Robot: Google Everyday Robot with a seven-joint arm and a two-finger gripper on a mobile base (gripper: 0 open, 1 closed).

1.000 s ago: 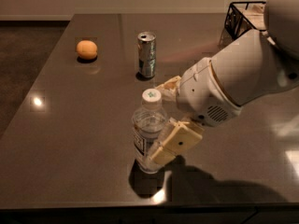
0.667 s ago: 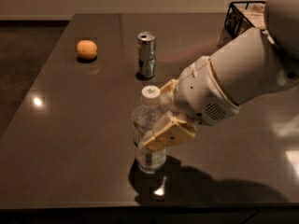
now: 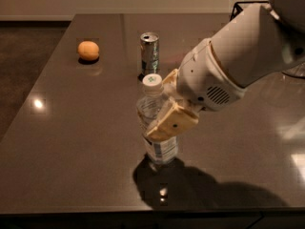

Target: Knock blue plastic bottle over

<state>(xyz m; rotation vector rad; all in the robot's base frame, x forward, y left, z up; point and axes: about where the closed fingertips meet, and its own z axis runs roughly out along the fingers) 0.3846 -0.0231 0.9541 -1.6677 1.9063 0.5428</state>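
Here the blue plastic bottle (image 3: 161, 149) is held just off the table's (image 3: 86, 142) near middle (silver can (image 3: 149, 51) behind, orange (image 3: 88, 50) far left), clamped between the gripper's (image 3: 159, 106) fingers (image 3: 172, 121).

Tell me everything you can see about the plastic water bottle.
The blue plastic bottle is clear plastic with a white screw cap and a white-and-blue label low on its body. It is held just off the dark table near its front edge, leaning slightly, not yet knocked over. The gripper sits against its middle, covering part of it.
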